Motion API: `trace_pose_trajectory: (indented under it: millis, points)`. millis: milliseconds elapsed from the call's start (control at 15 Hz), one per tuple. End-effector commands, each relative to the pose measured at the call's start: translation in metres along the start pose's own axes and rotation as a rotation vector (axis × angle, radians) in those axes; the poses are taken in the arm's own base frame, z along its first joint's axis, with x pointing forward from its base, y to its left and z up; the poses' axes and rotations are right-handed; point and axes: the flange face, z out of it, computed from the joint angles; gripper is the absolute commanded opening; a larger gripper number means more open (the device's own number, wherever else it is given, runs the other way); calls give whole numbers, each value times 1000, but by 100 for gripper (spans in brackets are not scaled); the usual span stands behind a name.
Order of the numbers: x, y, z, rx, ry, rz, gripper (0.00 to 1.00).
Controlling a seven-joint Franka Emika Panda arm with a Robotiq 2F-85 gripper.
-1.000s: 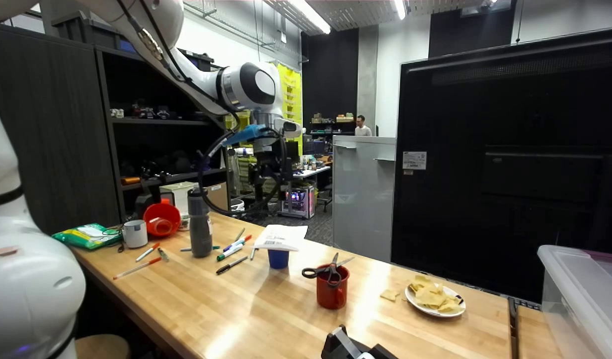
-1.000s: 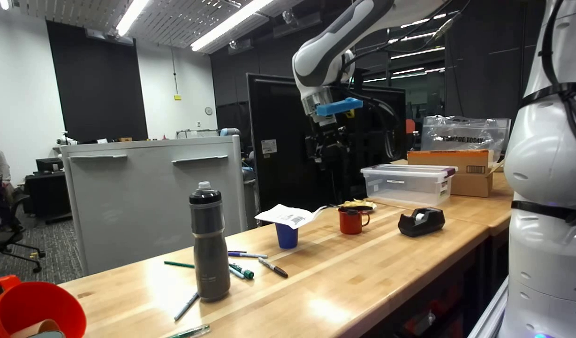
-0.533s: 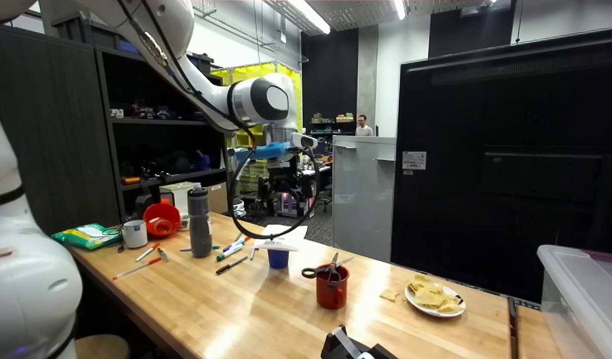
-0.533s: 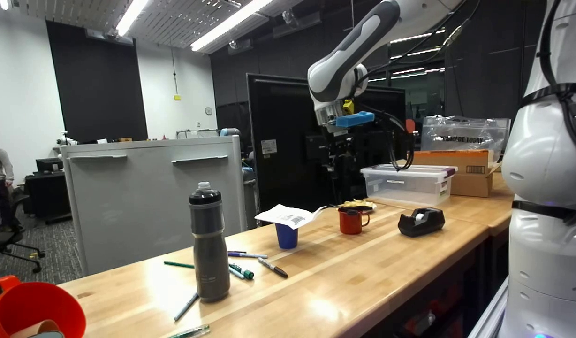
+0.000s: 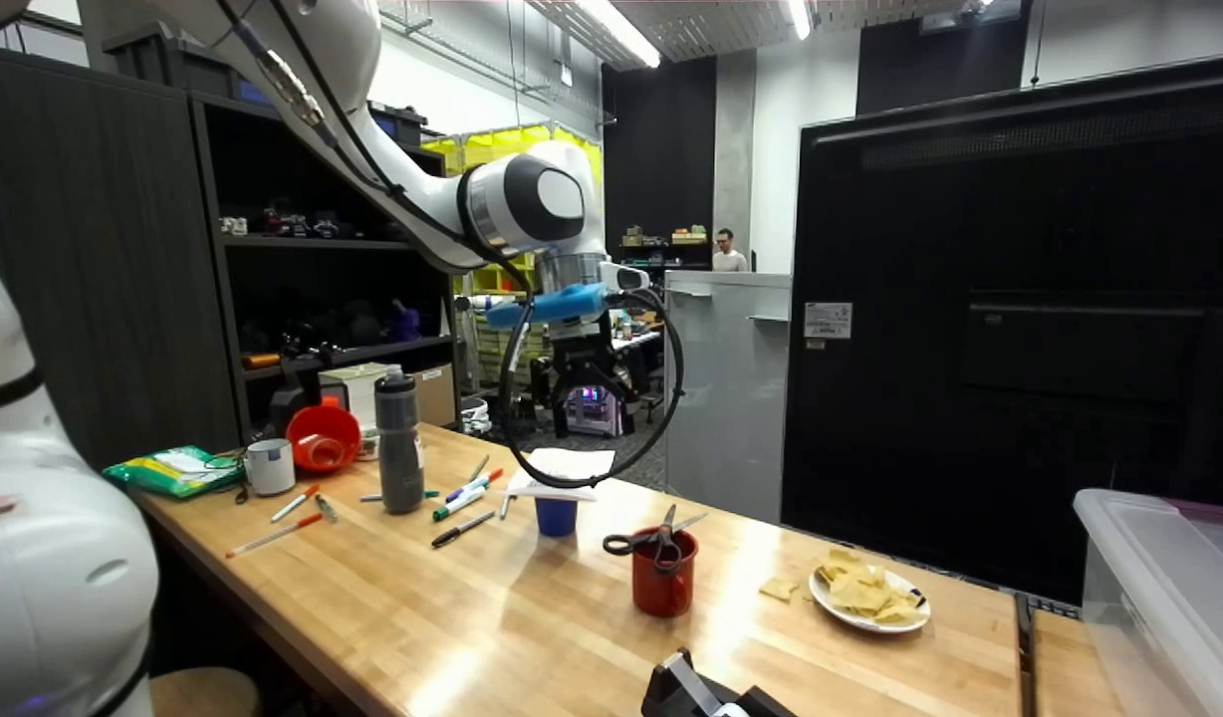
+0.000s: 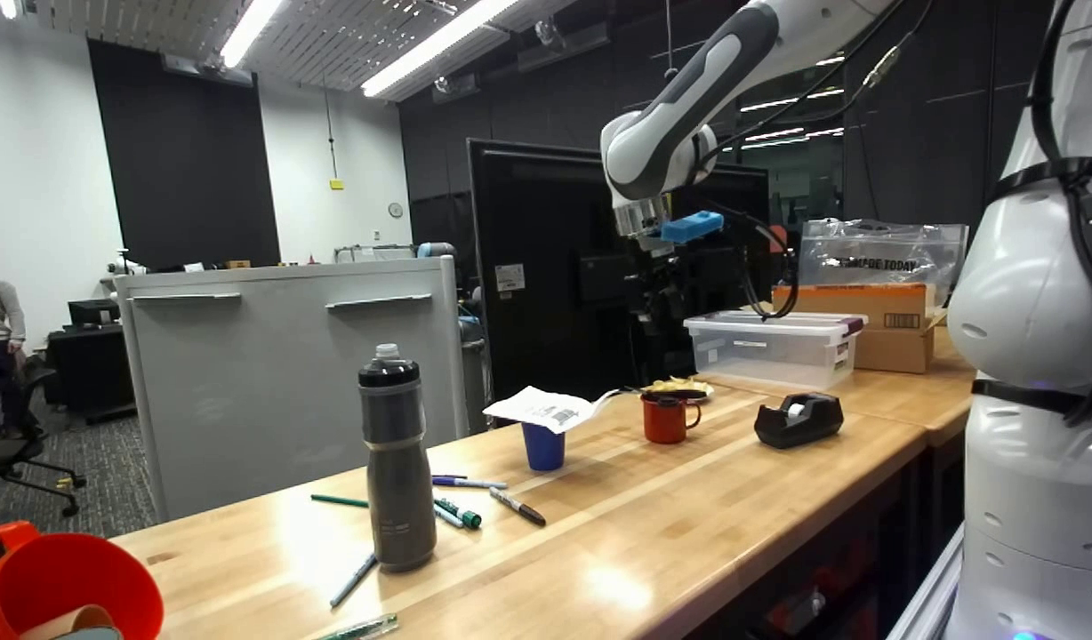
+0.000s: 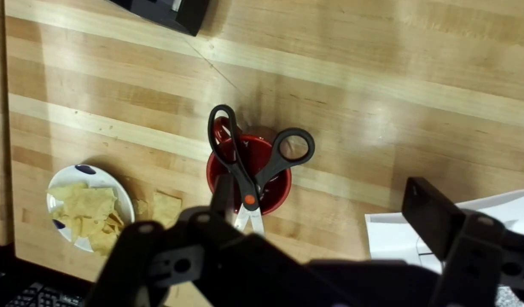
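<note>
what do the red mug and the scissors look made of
The red mug looks glossy, as bright highlights on its rim show: perhaps enamelled metal, perhaps glazed ceramic. The scissors show matte black handles, likely plastic from their moulded loops, and silvery blades, probably steel.

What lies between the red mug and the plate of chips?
A loose chip and a smaller piece lie between the red mug and the plate, as the wrist view shows.
</note>
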Motion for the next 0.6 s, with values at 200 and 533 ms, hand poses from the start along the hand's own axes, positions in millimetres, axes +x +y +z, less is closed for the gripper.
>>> trace_pose_trajectory:
  millis: [200, 533]
  points:
    - [-3, 23, -5, 12, 105, 191, 100]
    - [2, 30, 13, 45, 113, 238, 100]
